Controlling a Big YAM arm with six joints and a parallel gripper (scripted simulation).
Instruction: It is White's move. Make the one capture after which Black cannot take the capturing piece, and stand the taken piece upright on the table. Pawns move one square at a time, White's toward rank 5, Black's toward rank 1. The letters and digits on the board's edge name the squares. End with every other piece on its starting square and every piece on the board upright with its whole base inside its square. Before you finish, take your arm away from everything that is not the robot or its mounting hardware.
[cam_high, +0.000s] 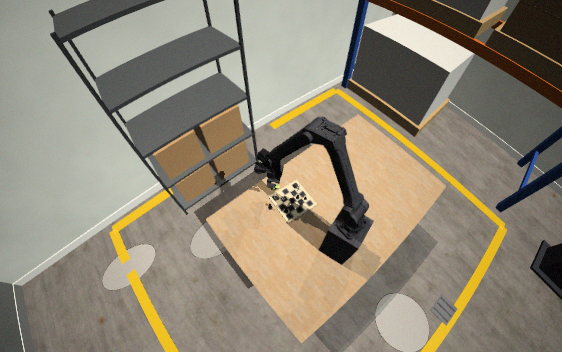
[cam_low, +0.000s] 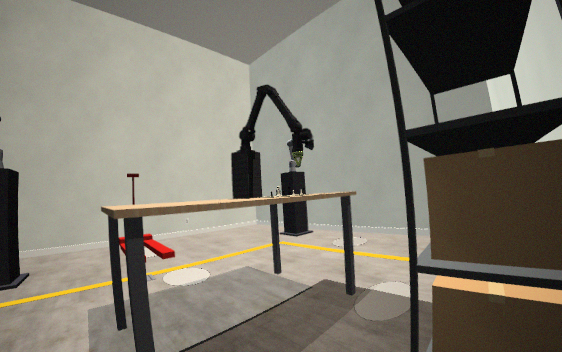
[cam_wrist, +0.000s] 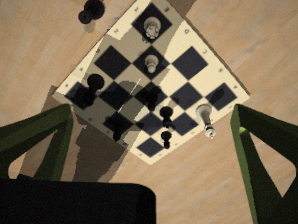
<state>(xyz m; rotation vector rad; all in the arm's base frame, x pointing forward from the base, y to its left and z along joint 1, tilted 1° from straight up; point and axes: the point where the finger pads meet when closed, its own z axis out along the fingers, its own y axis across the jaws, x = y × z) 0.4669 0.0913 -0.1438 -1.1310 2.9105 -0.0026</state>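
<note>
In the wrist view the small chessboard (cam_wrist: 153, 72) lies turned like a diamond on the wooden table. A black pawn (cam_wrist: 91, 11) stands upright on the table off the board's upper left edge. White pieces stand on the board at the top (cam_wrist: 152, 27), below it (cam_wrist: 152, 64) and at the right edge (cam_wrist: 205, 117). Several black pieces stand on the lower left half, among them one (cam_wrist: 95, 84) and another (cam_wrist: 165, 115). My gripper (cam_wrist: 151, 112) hangs open and empty high above the board, its green fingers at both sides of the view. The board (cam_high: 290, 199) and gripper (cam_high: 272, 181) also show in the top view.
A metal shelf rack (cam_high: 165, 100) with cardboard boxes (cam_high: 200, 150) stands close beyond the table's far edge. The arm's black base (cam_high: 346, 240) sits on the table near the board. The table edge shows in the exterior view (cam_low: 225, 204).
</note>
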